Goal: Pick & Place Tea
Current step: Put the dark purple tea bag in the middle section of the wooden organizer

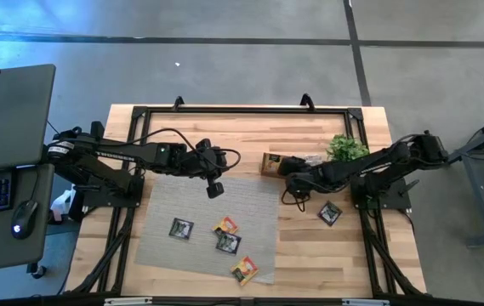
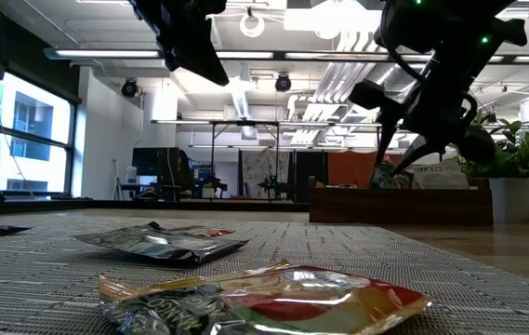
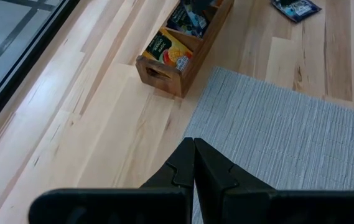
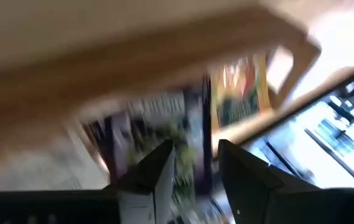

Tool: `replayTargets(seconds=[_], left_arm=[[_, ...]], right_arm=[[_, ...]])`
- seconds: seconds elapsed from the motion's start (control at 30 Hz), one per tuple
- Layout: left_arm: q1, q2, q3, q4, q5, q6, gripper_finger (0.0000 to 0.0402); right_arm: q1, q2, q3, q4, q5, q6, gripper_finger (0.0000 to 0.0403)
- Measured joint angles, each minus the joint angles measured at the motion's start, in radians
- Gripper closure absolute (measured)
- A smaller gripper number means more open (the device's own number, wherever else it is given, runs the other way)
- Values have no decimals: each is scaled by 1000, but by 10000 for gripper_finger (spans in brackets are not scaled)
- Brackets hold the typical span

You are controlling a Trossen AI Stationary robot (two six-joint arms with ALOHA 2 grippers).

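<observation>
Several tea sachets lie flat on the grey mat (image 1: 207,221): a black one (image 1: 181,228), an orange one (image 1: 226,225), a black one (image 1: 228,243) and an orange one (image 1: 244,270). Another black sachet (image 1: 330,212) lies on the bare wood. More sachets (image 3: 173,50) stand in the wooden tray (image 1: 272,163). My left gripper (image 1: 215,190) hangs shut above the mat's far edge. My right gripper (image 1: 295,180) is at the tray's middle, fingers apart (image 4: 194,165) over the sachets (image 4: 236,93) inside. My right gripper's fingers (image 4: 161,168) stand apart above the sachets in the tray. The view is blurred, so I cannot tell whether they touch one.
A small green plant (image 1: 346,149) in a white pot (image 2: 513,197) stands just right of the tray, close to my right arm. Dark frame rails (image 1: 242,109) run along the table's edges. A desk with keyboard and mouse (image 1: 22,217) sits off the left side.
</observation>
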Motion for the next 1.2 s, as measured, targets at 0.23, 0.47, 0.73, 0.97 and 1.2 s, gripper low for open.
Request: replayTargets(seconds=[0.23,0.47,0.73,0.97,1.2], left_arm=[[0,0,0,-2,0,0,401],[0,0,0,-2,0,0,401],[0,0,0,-2,0,0,401],[0,0,0,-2,0,0,401],[0,0,0,-1,0,0,401]], right_arm=[[0,0,0,18,-44,115,334],[0,0,-31,25,-122,129,395],[-14,0,-95,59,-75,128,400],[-14,0,-77,189,-70,66,401],[-74,2,-69,226,-83,71,401]])
